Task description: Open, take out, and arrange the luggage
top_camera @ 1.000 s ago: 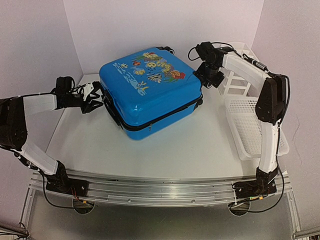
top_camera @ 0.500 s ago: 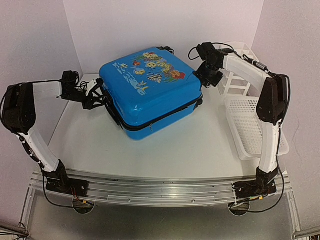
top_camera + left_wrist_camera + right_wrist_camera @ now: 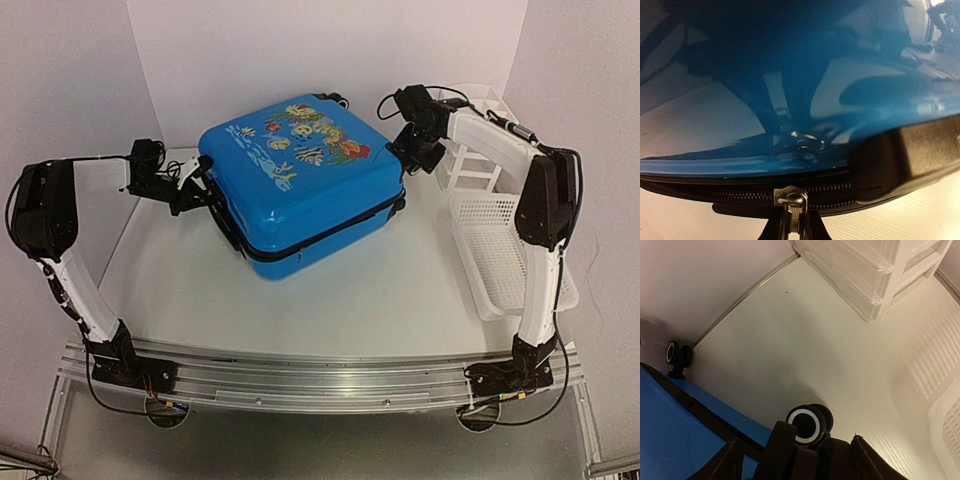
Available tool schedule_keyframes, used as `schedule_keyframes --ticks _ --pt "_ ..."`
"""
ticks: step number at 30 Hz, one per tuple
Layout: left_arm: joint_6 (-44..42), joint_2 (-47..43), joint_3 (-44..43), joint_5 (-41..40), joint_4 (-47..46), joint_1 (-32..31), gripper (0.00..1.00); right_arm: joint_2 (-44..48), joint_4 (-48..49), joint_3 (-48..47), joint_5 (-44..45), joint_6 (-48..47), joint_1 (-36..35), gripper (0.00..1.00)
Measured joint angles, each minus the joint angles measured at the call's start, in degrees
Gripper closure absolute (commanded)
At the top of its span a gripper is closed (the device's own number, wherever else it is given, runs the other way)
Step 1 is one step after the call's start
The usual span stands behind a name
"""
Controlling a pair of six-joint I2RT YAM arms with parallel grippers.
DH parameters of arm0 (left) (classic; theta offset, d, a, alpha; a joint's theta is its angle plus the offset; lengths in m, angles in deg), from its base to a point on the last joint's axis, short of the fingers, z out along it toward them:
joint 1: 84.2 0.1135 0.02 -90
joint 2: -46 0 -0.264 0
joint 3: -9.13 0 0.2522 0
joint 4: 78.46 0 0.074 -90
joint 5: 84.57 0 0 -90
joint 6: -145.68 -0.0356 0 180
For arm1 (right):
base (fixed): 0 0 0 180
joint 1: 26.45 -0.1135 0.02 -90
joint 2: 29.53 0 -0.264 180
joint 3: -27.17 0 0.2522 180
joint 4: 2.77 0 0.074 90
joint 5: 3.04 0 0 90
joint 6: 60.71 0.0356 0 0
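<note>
Nearest, the two arms are bolted to a metal rail, and beyond it a pale, smooth desk is spread. The luggage is laid flat toward the back-middle of the desk, lid up and zipped shut, so the opening step is judged to be in hand, with nothing yet taken out. At its left side the left hand is seen pinched together on the zipper pull. The next move is judged to call for the pull to be drawn along the black zipper band and around the corners, with the case kept from sliding. At the far right corner the right hand is held with fingers apart, gripping nothing, just above a wheel. To the right a white basket is set, with a white organizer behind it. The whole is enclosed by plain pale walls.
</note>
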Motion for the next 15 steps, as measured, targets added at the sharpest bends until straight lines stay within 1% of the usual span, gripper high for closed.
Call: schedule_keyframes --ticks 2,5,10,11,14,15 --pt "0.12 0.00 -0.01 0.19 0.10 -0.04 1.00 0.16 0.33 0.33 -0.10 0.00 0.00 0.38" --pt "0.16 0.00 -0.24 0.25 0.62 -0.05 1.00 0.30 0.89 0.59 -0.41 -0.07 0.00 0.49" --pt "0.97 0.00 -0.98 0.13 1.92 -0.10 1.00 0.32 1.54 0.76 -0.91 1.79 0.00 0.55" --pt "1.19 0.00 -1.01 0.07 1.95 -0.10 1.00 0.35 1.54 0.80 -0.93 2.01 0.00 0.58" --pt "1.79 -0.03 -1.01 -0.11 1.95 -0.11 1.00 0.53 1.89 1.22 -0.90 2.19 0.00 0.74" --pt "2.06 -0.04 -1.01 -0.20 1.93 -0.12 1.00 0.65 2.13 1.47 -0.87 2.27 0.00 0.78"
